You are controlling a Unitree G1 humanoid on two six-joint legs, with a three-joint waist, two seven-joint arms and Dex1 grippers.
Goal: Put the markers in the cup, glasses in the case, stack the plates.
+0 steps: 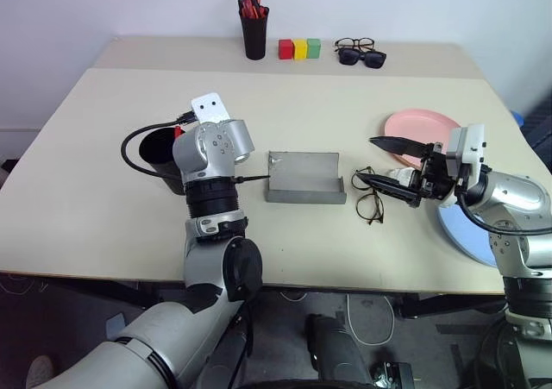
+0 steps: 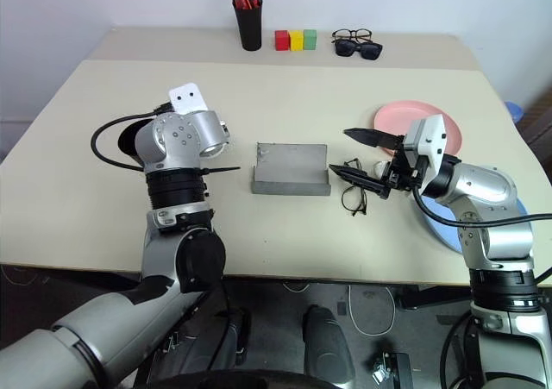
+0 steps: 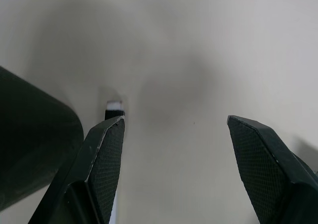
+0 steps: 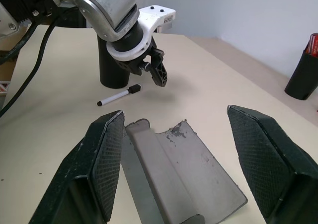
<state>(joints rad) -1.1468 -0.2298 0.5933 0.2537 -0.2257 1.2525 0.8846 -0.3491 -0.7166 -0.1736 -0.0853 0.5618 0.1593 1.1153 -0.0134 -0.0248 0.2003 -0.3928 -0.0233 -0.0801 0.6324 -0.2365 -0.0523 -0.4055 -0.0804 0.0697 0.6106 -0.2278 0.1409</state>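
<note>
The left gripper (image 4: 158, 71) is held spread and empty just above the white marker (image 4: 119, 95), which lies flat on the table (image 1: 103, 191) beside the black cup (image 1: 159, 152). A low, off-centre closure could roll the marker away or knock the cup. The right gripper (image 1: 392, 165), also spread, hovers over the wire-frame glasses (image 1: 369, 201) beside the open grey case (image 1: 304, 178); the thin frame could be snagged.

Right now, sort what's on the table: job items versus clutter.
Job items: white marker, black cup, wire-frame glasses, grey case, pink plate, blue plate.

Clutter: pen holder, coloured blocks, sunglasses, thick-framed spectacles.
</note>
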